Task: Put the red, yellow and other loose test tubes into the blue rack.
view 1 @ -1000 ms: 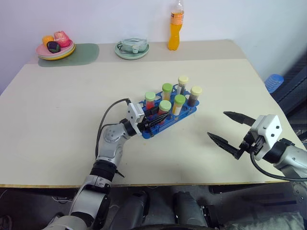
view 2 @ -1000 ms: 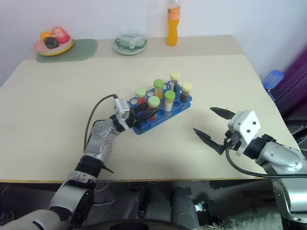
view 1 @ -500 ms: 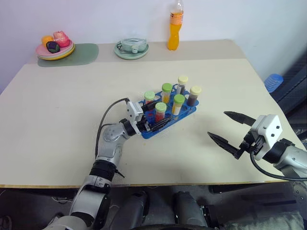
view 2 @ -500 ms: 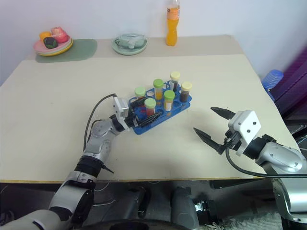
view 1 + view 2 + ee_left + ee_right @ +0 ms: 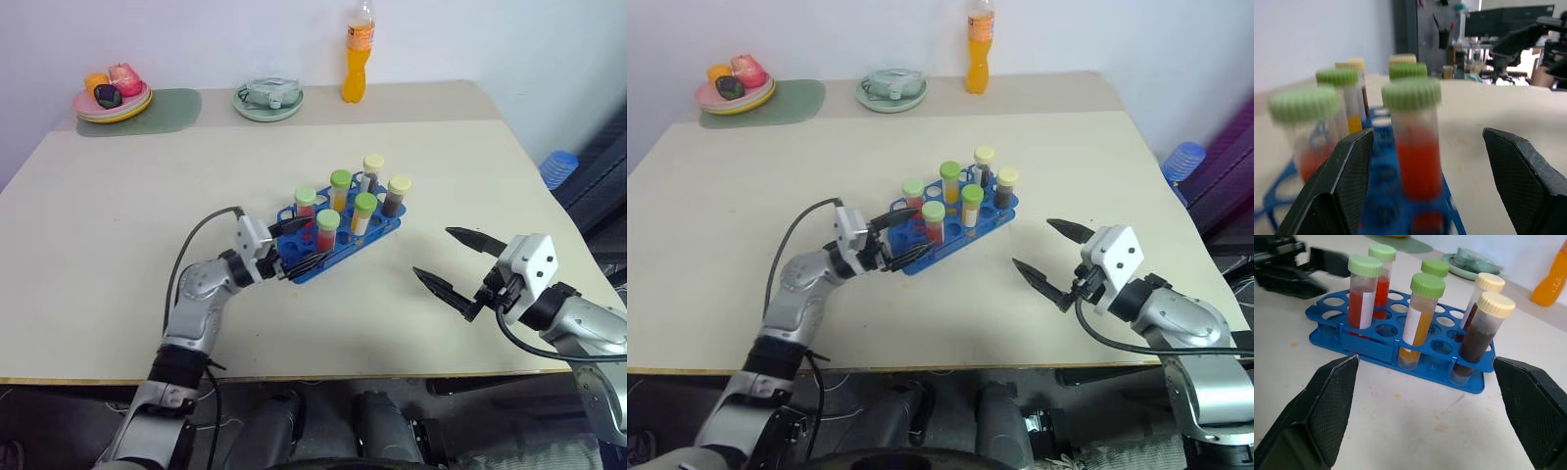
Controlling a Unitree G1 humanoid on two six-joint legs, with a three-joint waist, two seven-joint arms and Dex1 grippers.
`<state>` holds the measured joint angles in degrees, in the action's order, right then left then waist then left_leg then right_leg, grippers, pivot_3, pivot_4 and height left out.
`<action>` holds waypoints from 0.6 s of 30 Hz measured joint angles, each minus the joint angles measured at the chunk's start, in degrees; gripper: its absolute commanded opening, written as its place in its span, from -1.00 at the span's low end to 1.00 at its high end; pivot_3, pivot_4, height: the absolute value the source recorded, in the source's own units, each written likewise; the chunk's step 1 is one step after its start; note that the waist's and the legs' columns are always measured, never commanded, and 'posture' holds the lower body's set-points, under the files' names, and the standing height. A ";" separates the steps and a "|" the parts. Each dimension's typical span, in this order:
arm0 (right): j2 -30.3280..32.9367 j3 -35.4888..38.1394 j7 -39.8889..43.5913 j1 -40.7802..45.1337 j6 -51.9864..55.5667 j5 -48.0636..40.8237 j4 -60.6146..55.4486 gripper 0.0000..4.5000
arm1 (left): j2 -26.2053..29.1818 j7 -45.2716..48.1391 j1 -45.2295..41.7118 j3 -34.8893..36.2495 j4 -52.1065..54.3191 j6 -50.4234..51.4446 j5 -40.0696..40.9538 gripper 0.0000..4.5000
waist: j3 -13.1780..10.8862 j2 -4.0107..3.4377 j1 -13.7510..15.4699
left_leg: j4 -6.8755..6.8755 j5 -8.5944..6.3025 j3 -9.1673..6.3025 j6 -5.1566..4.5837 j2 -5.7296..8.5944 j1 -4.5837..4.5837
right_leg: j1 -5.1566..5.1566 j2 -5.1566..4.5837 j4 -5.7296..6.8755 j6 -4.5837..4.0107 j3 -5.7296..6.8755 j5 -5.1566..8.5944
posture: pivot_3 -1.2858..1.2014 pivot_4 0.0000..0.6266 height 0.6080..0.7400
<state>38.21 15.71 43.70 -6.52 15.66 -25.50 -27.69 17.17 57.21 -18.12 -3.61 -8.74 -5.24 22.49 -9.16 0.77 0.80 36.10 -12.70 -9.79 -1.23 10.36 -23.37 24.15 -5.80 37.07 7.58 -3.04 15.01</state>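
Beige desk (image 5: 118, 225) carries everything; blue rack (image 5: 384, 228) sits mid-desk, slightly angled, all six capped tubes standing upright in its holes, none loose on the desk. Left gripper (image 5: 297, 244) at the rack's near-left end, fingers spread, holding nothing; left wrist view puts the nearest red-filled tube (image 5: 1414, 142) with green cap between its spread fingers, not touching either one, a second red tube (image 5: 1309, 129) beside it. Right gripper (image 5: 454, 263) hovers over bare desk well apart from the rack on its right, fingers wide apart, empty. Right wrist view gives tube detail the head views lack: two red tubes, yellow-orange tube (image 5: 1419, 323) with green cap, brown tube (image 5: 1479, 335) with tan cap at the near corner. Head view adds far-edge items: orange bottle (image 5: 359, 54), fruit plate (image 5: 113, 95), pale green dish (image 5: 269, 97).
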 measured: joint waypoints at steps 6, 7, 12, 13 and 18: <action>-1.23 -1.44 -0.04 -0.34 -2.04 1.12 2.10 1.00 | 5.45 0.19 5.05 4.35 3.62 6.02 3.35 0.61 | 0.00 0.00 0.03 | -0.01 0.00 0.00 0.00 0.00 0.00 | -0.01 0.00 -0.01 -0.01 0.00 0.01 | 0.03 -0.52 1.00; -1.36 -1.37 -0.26 -0.53 -2.07 1.18 2.31 1.00 | 6.30 0.21 6.09 5.12 4.22 6.01 3.55 0.61 | 0.00 -0.01 0.03 | -0.02 0.00 0.00 0.00 0.00 0.00 | 0.00 0.00 -0.01 -0.02 0.00 0.01 | 0.03 -0.52 1.00; -2.72 0.40 -1.38 -3.07 -2.09 0.89 3.13 1.00 | 10.27 -0.44 10.05 9.82 5.72 7.82 4.88 0.61 | -0.01 -0.02 0.04 | -0.05 -0.01 -0.01 0.01 -0.01 0.00 | 0.01 -0.01 -0.01 -0.03 0.00 0.01 | 0.03 -0.52 1.00; -2.97 1.20 -1.72 -3.67 -2.08 0.44 3.14 1.00 | 11.07 -0.50 10.70 10.98 6.13 8.54 5.61 0.61 | -0.01 -0.02 0.04 | -0.05 -0.02 0.00 0.01 -0.01 0.00 | 0.01 -0.01 -0.01 -0.03 0.00 0.01 | 0.03 -0.52 1.00; -3.38 4.87 -1.75 -6.65 -2.32 -0.57 3.73 1.00 | 13.28 -0.42 11.95 14.62 6.68 8.53 5.79 0.61 | 0.00 -0.03 0.14 | -0.06 -0.03 -0.01 0.02 0.00 0.01 | -0.01 -0.02 -0.04 -0.03 0.00 0.02 | 0.03 -0.52 1.00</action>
<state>34.83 20.59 41.95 -13.18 13.34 -26.07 -23.96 30.45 56.79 -6.17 11.01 -2.05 3.29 28.29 -9.16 0.73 0.93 36.03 -12.73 -9.80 -1.21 10.36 -23.36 24.14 -5.82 37.03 7.54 -3.04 15.03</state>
